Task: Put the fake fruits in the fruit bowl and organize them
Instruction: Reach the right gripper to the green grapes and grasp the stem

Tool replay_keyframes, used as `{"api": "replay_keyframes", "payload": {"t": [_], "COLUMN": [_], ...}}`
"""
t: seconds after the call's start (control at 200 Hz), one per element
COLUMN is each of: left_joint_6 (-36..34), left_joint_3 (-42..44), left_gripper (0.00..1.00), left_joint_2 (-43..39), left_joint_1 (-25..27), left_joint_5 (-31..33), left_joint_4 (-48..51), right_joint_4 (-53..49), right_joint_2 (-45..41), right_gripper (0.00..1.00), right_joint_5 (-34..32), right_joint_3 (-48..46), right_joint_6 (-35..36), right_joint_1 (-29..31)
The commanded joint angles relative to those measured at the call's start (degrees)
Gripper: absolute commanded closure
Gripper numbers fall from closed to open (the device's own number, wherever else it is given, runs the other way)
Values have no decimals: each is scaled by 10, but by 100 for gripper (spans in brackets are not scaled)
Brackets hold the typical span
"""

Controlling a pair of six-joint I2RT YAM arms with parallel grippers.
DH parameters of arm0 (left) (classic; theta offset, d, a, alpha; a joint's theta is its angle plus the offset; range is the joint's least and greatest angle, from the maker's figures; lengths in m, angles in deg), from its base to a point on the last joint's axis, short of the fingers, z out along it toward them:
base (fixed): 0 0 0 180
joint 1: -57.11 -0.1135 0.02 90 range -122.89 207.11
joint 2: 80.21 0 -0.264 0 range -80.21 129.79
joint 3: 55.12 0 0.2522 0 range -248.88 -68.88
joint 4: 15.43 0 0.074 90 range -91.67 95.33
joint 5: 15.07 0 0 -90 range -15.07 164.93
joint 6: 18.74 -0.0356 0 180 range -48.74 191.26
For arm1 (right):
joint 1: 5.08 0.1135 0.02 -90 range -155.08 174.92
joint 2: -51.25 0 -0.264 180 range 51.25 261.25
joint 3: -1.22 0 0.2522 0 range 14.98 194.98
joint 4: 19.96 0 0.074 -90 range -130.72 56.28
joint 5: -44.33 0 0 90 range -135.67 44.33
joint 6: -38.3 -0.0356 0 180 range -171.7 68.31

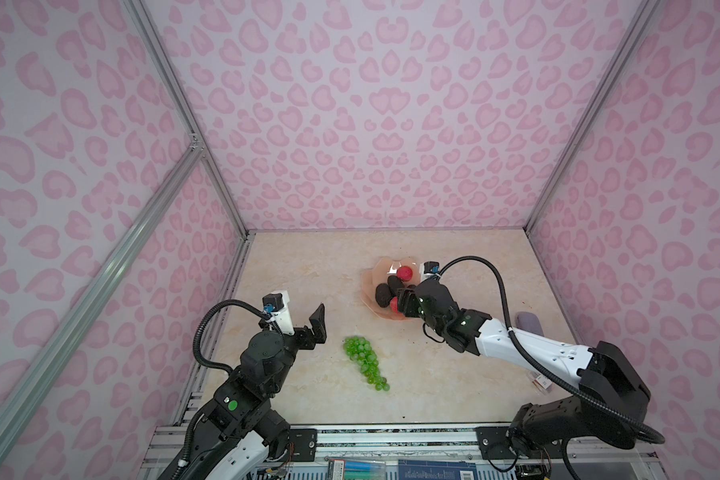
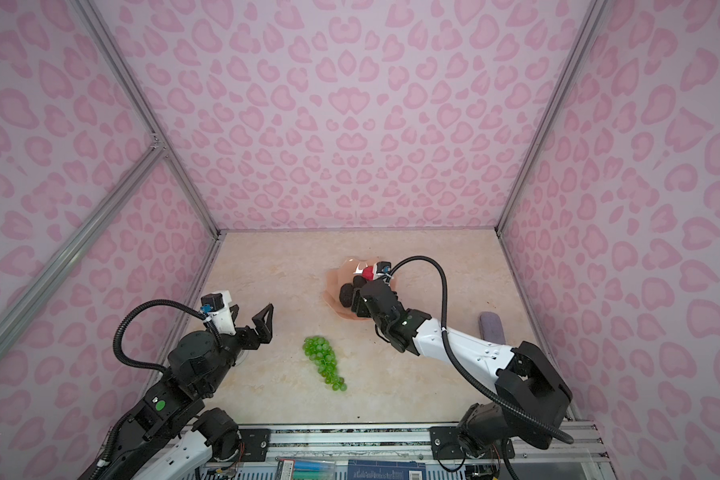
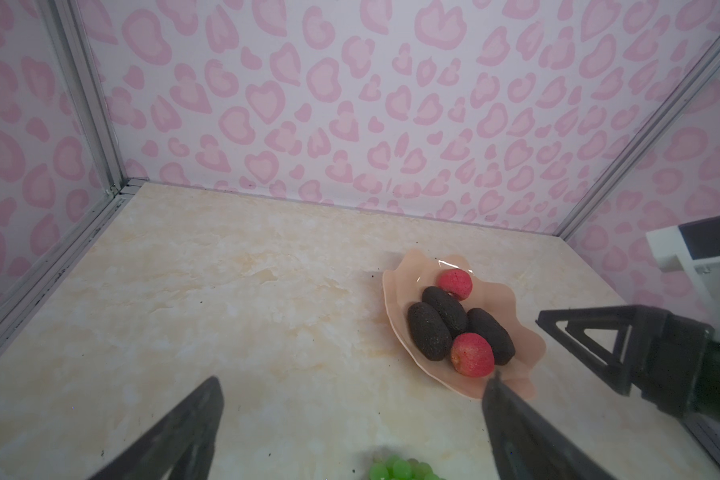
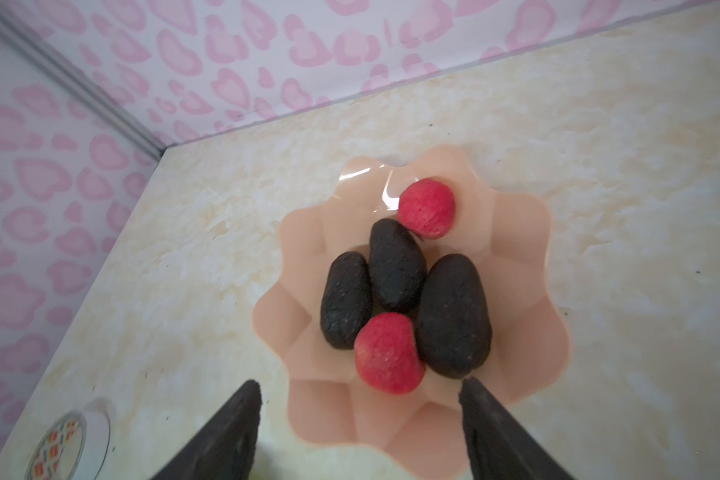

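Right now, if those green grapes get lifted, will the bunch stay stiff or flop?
Probably floppy: the green grape bunch is many small beads tapering to a narrow tail, which may dangle. Glossy beads might slip. Lying long and flat, it likely won't roll.

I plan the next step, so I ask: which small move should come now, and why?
Probably the right tool should lower onto the grapes and close. It is open near them, and they are the only fruit outside the bowl.
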Motion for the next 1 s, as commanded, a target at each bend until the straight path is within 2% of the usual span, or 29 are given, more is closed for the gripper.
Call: {"api": "replay_keyframes", "payload": {"t": [0.0,0.12,0.26,0.45,0.725,0.82,0.91,0.995], "left_joint_6": [6,1,-11,-22,-20,-21,-24,-24], "left_joint_3": [1,2,-16,-76,-79,-80,-81,-82], "left_gripper": [2,2,2,2,2,2,2,2], "left_joint_2": [-8,-29,-46,-28,-31,-29,-27,-26], "left_joint_1": [0,0,0,0,0,0,0,0], "left_joint_5": [-2,-46,-131,-222,-229,-228,-230,-232], "left_joint_4": [-2,-6,17,108,131,129,129,132], "right_joint_4": [64,116,142,153,67,53,43,45], "right_joint_2": [-7,32,96,190,250,267,285,297], "right_gripper": [18,16,13,13,15,17,23,37], "right_joint_5": [38,109,125,156,83,86,90,96], "right_joint_3": [-44,-67,-50,-9,36,52,70,78], "right_joint_6": [89,83,86,51,1,-2,-3,-5], "right_joint_1": [54,95,139,146,147,147,146,144]}}
